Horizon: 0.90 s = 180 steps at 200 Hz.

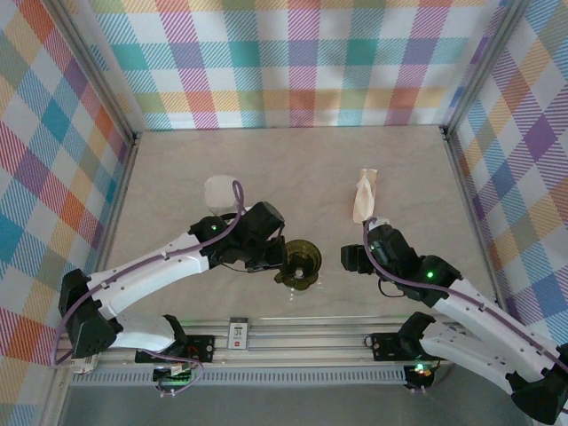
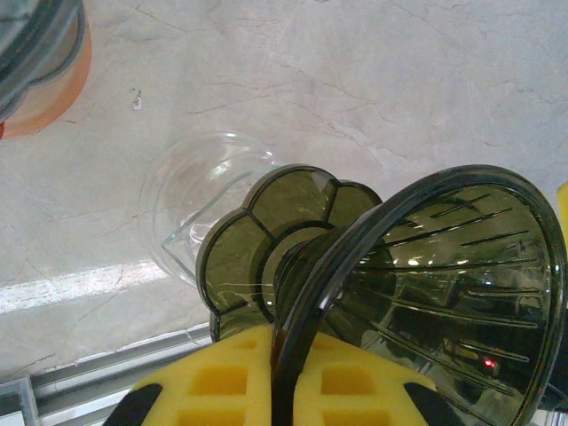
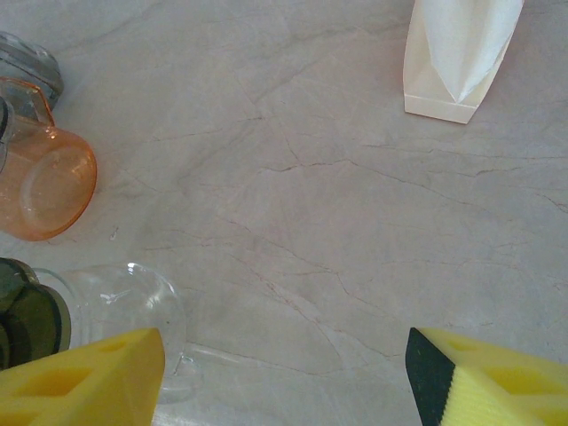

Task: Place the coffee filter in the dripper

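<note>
as seen from above, my left gripper (image 1: 277,258) is clamped shut on the dripper (image 1: 300,263), and my right gripper (image 1: 349,259) sits just right of the dripper, jaws spread wide and empty; the coffee filter (image 1: 365,197) lies on the table (image 1: 293,169) beyond the dripper and to its right, well apart. at my left wrist, yellow pads (image 2: 231,386) pinch the dripper's rim, a clear glass vessel (image 2: 200,200) just beside it. at my right wrist, the filter sits far from the dripper's edge.
</note>
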{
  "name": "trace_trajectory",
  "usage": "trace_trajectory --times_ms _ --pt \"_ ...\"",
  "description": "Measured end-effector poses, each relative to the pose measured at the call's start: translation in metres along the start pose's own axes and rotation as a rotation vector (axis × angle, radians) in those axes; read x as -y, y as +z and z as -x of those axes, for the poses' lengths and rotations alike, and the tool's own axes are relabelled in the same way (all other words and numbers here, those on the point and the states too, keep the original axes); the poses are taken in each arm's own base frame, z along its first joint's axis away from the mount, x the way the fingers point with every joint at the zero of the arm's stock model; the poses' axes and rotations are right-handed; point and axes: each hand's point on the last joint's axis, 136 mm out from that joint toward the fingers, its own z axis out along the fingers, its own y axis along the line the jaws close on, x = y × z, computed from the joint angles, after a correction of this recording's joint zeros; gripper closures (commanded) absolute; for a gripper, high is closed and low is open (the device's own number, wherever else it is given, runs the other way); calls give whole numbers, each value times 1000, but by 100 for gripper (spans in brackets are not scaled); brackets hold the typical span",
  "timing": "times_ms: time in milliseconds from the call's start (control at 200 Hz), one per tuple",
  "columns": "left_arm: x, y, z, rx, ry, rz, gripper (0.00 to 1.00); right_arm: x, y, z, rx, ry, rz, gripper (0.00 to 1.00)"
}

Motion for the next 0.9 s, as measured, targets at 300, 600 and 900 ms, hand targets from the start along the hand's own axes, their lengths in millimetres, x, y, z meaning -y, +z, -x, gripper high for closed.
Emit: trace_trajectory --times_ms 300,600,900 --pt "-5 8 0 -11 -8 23 100 1 0 -3 -4 -1 1 26" --pt "-10 17 3 -5 -23 17 99 0 1 -4 -9 -1 6 25" --pt "-13 13 7 15 -27 26 82 0 1 -5 -10 -1 8 25"
